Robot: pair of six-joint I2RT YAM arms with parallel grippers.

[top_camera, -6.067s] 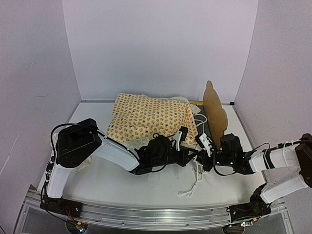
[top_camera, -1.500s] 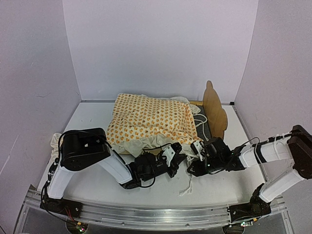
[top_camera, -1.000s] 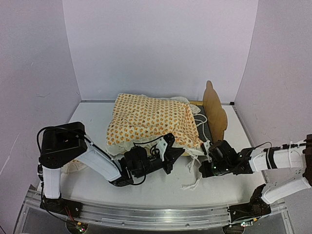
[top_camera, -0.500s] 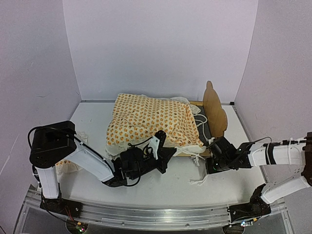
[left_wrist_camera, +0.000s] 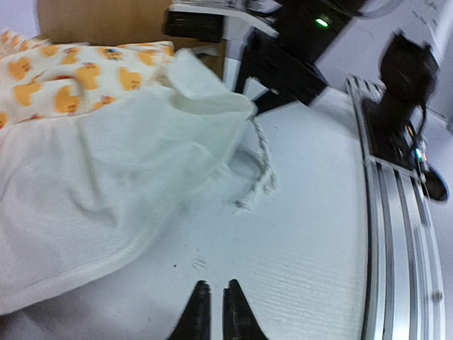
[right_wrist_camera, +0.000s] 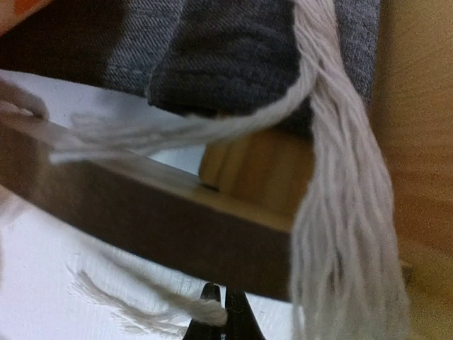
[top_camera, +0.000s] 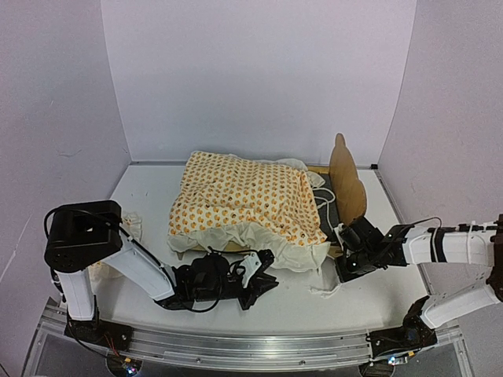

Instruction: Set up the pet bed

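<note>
At the cover's [top_camera: 244,196] 6 o'clock the left gripper [left_wrist_camera: 212,315] hovers, jaws nearly together and empty, while at 4 o'clock the right gripper [right_wrist_camera: 219,313] pinches a tie [right_wrist_camera: 163,304] beside the bed [top_camera: 346,179].

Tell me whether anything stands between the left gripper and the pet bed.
Yes. The white ruffle of the duck-print mattress cover hangs over the pet bed's near side, directly ahead of the left gripper, hiding the frame there. A frayed tie cord trails on the table beside it.

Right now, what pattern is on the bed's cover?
Small orange duck-like prints on the cream cover; clearest in left wrist view.
</note>
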